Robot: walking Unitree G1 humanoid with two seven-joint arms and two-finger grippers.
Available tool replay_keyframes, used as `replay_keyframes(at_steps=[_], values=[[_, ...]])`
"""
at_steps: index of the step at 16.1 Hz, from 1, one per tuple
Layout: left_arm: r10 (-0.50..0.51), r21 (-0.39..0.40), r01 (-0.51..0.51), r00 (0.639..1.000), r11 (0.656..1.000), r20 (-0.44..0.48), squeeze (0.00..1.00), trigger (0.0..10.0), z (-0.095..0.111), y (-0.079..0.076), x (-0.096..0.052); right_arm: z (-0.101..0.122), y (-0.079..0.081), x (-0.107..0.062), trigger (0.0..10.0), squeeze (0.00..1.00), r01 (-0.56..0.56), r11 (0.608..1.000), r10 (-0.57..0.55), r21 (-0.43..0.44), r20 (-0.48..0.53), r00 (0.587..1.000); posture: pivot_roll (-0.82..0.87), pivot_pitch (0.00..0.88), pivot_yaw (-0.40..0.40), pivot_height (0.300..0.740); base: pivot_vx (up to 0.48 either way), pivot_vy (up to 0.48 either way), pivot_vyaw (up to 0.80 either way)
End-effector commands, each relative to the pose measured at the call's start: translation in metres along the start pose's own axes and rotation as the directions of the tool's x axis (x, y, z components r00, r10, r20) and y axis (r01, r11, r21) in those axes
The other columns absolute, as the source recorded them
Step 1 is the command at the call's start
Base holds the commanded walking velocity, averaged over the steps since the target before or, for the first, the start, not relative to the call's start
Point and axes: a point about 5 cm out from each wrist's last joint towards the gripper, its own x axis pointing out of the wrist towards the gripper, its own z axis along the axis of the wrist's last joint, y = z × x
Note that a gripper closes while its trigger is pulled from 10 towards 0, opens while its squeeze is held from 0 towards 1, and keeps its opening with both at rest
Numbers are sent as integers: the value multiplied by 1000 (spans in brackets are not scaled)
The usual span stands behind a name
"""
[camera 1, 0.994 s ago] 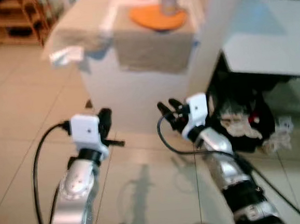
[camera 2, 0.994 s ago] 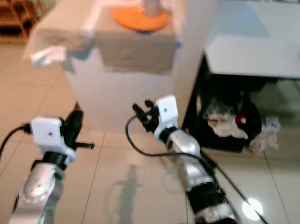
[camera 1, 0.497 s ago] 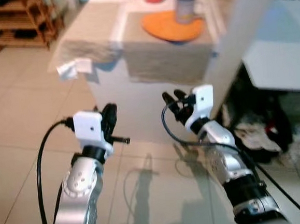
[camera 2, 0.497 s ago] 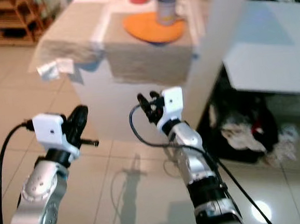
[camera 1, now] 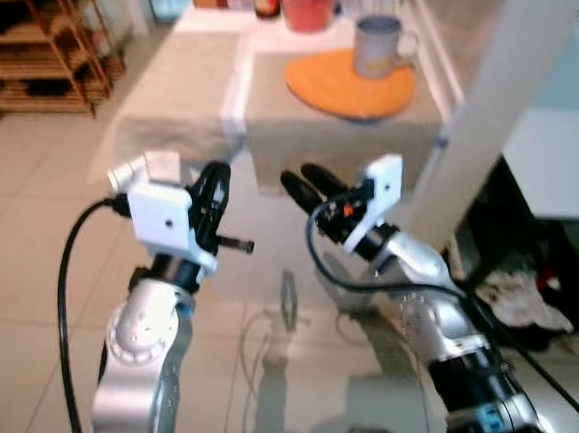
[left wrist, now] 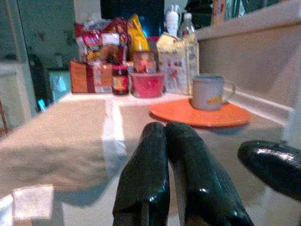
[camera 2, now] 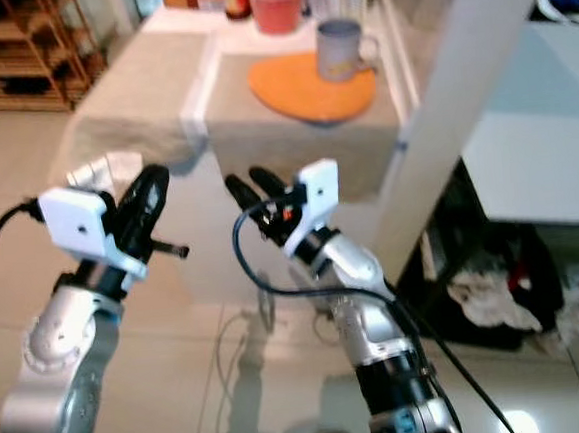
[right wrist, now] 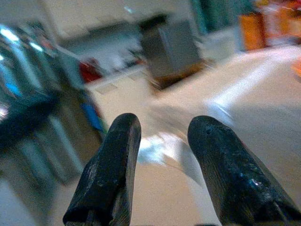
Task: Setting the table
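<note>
Your counter (camera 1: 175, 105) near edge lies just beyond both grippers. Left gripper (left wrist: 162, 136) fingers together; right gripper (right wrist: 162, 129) fingers apart. Ahead, slightly right: grey mug (camera 1: 376, 45) upright on orange plate (camera 1: 345, 87).

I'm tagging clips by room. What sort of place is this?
Probably a home kitchen or dining area: a cloth-covered table holds a grey mug on an orange plate, with packaged groceries behind.
</note>
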Motion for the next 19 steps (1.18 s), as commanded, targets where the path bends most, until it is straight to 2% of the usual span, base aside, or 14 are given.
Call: replay_keyframes(at_steps=[1, 4, 7, 12, 13, 15, 17, 18, 19], values=[[7, 13, -7, 1000, 1000, 17, 0, 10000, 6, 4, 0, 6, 9, 5, 10000, 0, -56, 998, 55, 27, 27, 998, -56, 97, -16, 740, 480, 0, -800], [-15, 28, 13, 997, 1000, 78, 0, 10000, 27, 6, 7, 26, 24, 5, 10000, 0, -186, 980, 180, 73, 82, 980, -59, 97, -14, 740, 480, 0, -800], [-30, 27, 27, 994, 999, 107, 0, 10000, 36, 6, 9, 30, 28, 3, 10000, 0, -220, 969, 209, 112, 97, 973, -60, 97, -13, 740, 480, 0, -800], [-56, 32, 52, 993, 998, 106, 0, 10000, 40, 5, 10, 28, 31, -2, 10000, 0, -251, 960, 245, 123, 63, 967, -60, 97, -11, 740, 422, 0, -800], [-78, 61, 70, 988, 996, 133, 0, 10000, 51, 9, 13, 26, 30, -5, 10000, 0, -249, 961, 245, 117, 45, 968, -59, 94, -10, 740, 0, 0, -800], [-101, 114, 86, 986, 990, 130, 0, 10000, 57, 12, 16, 25, 30, -7, 10000, 0, -261, 958, 258, 117, 38, 965, -60, 91, -12, 740, 0, 0, -800], [-112, 175, 87, 984, 981, 136, 0, 10000, 67, 22, 19, 25, 31, -8, 10000, 0, -267, 958, 266, 107, 27, 964, -59, 88, -14, 740, 0, 0, -800], [-135, 246, 106, 986, 964, 103, 0, 10000, 69, 29, 21, 23, 28, -7, 10000, 0, -236, 970, 237, 61, -2, 972, -58, 87, -13, 740, 0, 0, -800], [-142, 282, 116, 987, 953, 74, 173, 10000, 68, 32, 23, 21, 25, -5, 10000, 0, -205, 978, 206, 37, -22, 978, -57, 87, -13, 740, 0, 0, -800]])
